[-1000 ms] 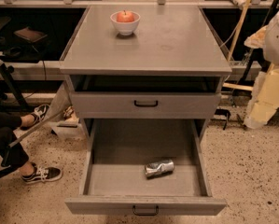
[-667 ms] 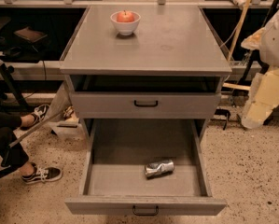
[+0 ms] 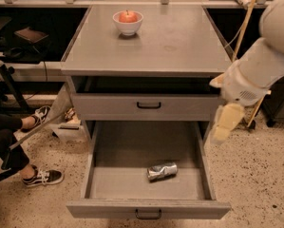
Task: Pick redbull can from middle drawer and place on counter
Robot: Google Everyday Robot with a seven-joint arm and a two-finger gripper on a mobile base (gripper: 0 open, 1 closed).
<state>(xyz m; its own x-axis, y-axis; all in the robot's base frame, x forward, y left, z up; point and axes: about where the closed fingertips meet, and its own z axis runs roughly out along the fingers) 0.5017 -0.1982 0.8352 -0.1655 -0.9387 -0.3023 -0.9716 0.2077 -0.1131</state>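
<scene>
The redbull can [image 3: 162, 170], silver and crinkled, lies on its side on the floor of the open middle drawer [image 3: 99, 184], right of centre and toward the front. The drawer is pulled fully out, with its black handle at the bottom edge. The counter [image 3: 179, 42] is the grey cabinet top above it. My gripper [image 3: 224, 123] hangs from the white arm [image 3: 260, 70] at the right. It is level with the upper drawer front, beside the cabinet's right edge, above and to the right of the can. It holds nothing.
A white bowl [image 3: 127, 23] with a red apple stands at the back left of the counter. The upper drawer [image 3: 148, 106] is slightly open. A seated person's legs and shoes [image 3: 42, 176] are at the left. A wooden pole [image 3: 243, 25] leans at the right.
My arm and gripper have moved left, in from the right edge toward the cabinet's right side. The can and drawers have not moved.
</scene>
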